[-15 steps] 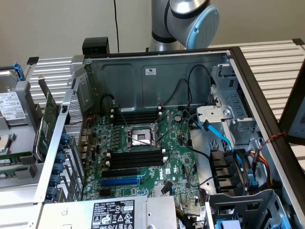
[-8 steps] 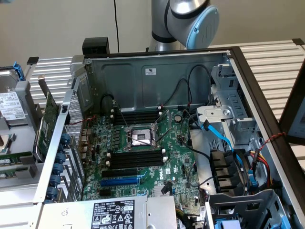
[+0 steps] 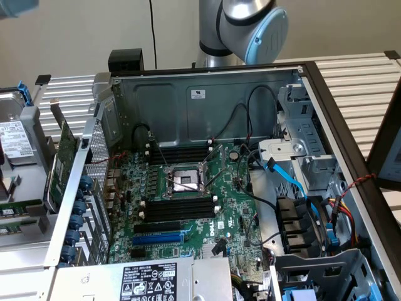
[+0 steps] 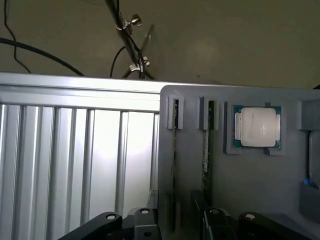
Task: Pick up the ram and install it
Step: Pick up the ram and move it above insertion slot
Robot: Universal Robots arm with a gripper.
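Observation:
Two ram sticks stand on edge in slots of a grey holder tray (image 4: 250,190) in the wrist view. One ram stick (image 4: 173,150) runs in between my gripper's fingers; the other ram stick (image 4: 206,150) stands beside it, nearer the processor. My gripper (image 4: 177,217) is open just above the tray, and its black fingers (image 4: 156,202) straddle the first stick with a gap on each side. In the exterior view the open computer case shows the motherboard (image 3: 188,200) with long black memory slots (image 3: 178,207) on either side of the processor socket (image 3: 183,180).
A processor chip (image 4: 257,127) lies in a pocket of the tray beside the sticks. Ribbed metal table surface (image 4: 75,160) borders the tray. At the exterior view's left a hard drive (image 3: 14,141) and a wide green expansion card (image 3: 59,164) stand outside the case. Cables (image 3: 294,188) crowd the case's right side.

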